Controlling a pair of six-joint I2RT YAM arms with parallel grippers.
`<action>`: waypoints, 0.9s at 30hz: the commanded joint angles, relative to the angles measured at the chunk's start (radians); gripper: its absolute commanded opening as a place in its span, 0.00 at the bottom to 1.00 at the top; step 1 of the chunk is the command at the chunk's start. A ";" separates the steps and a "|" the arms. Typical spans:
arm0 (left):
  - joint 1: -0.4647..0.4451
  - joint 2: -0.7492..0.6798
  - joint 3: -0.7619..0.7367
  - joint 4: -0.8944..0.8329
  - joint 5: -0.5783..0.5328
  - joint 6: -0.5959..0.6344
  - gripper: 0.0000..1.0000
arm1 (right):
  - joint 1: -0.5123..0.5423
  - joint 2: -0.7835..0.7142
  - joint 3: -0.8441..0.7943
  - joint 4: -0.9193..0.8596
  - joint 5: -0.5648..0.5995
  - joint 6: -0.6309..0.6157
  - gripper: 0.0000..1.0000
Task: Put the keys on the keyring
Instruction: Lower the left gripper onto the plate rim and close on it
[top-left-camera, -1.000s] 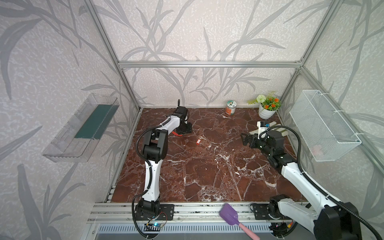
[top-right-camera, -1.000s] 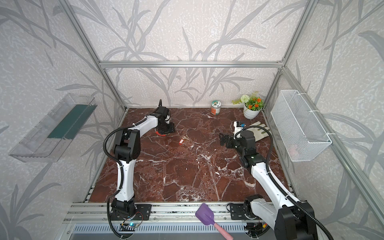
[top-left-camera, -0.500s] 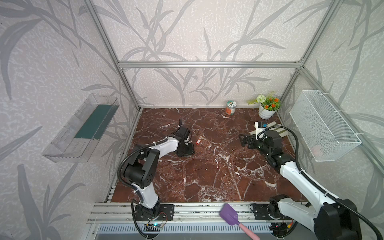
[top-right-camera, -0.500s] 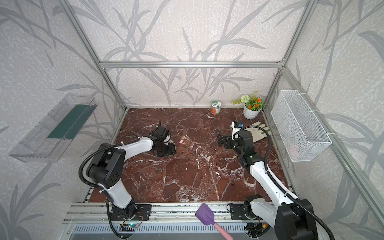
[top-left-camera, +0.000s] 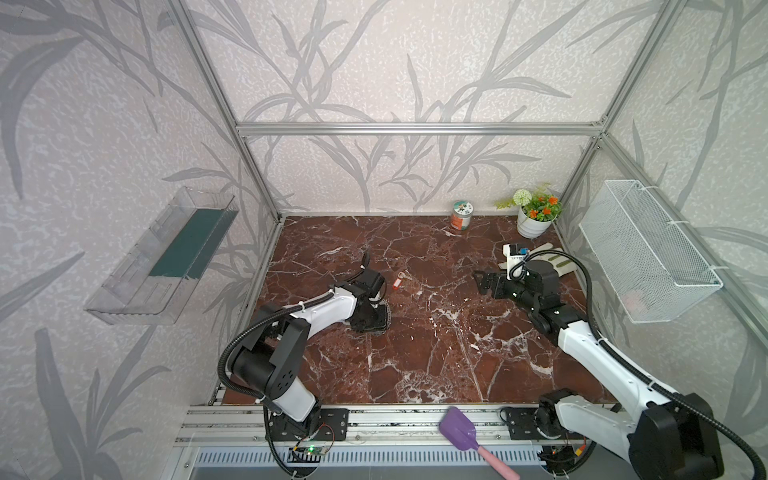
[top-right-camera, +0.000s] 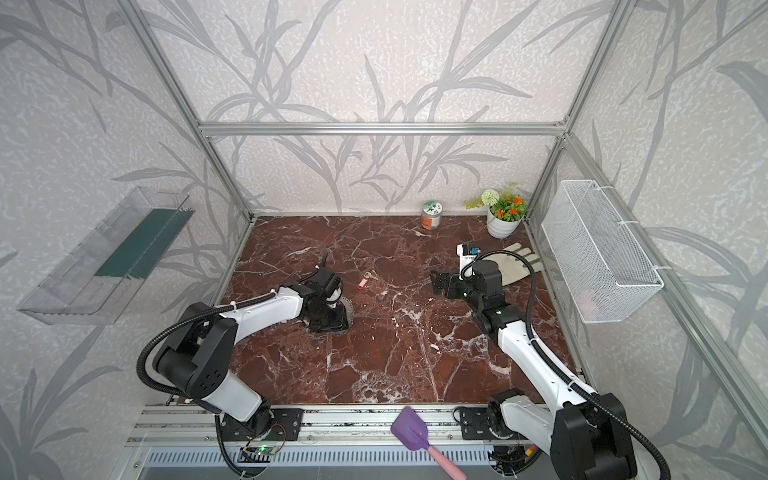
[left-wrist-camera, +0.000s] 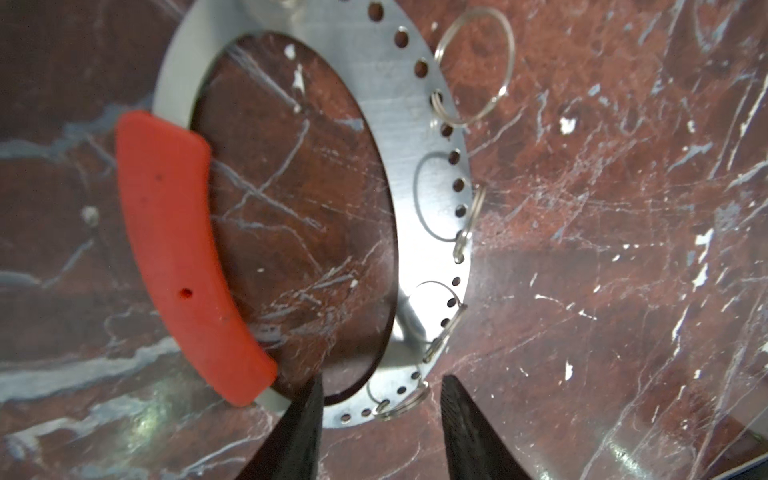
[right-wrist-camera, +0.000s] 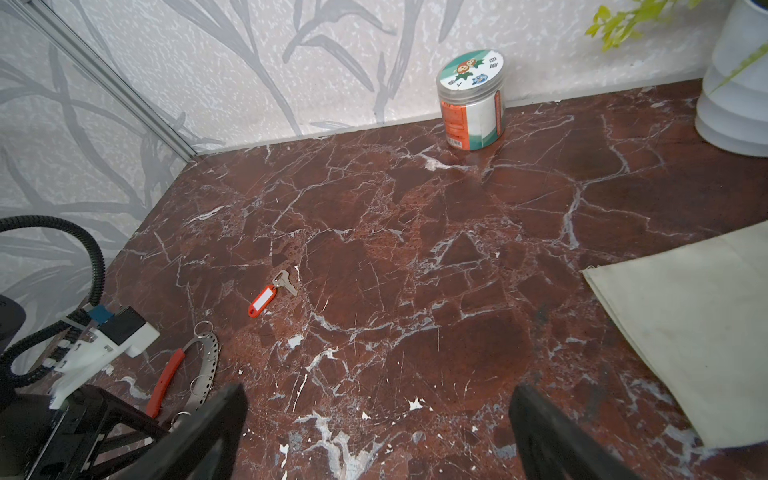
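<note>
The keys are a red-orange tag with a white label and a small metal key, lying flat on the marble. The keyring, a silvery holed hoop with one red section, lies just in front of them on the left. Small split rings hang from it. My left gripper points down over it, open, its fingers either side of the band with a gap showing. In both top views it hides most of the hoop. My right gripper hovers wide open and empty, to the right of the keys.
A labelled jar and a flower pot stand along the back wall. A pale glove lies behind the right arm. A purple spatula rests on the front rail. A wire basket hangs on the right wall.
My left gripper has come forward from the back left of the table to just in front of the keys, and its jaws have narrowed. The right arm has barely moved.
</note>
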 joint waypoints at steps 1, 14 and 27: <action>-0.003 0.028 0.045 -0.076 -0.011 0.066 0.40 | 0.004 -0.006 0.040 -0.024 0.000 -0.019 0.99; -0.040 0.046 0.084 -0.124 0.007 0.139 0.30 | 0.004 -0.007 0.038 -0.026 0.008 -0.027 0.99; -0.065 0.056 0.102 -0.150 -0.025 0.159 0.16 | 0.004 -0.012 0.039 -0.031 0.004 -0.025 0.99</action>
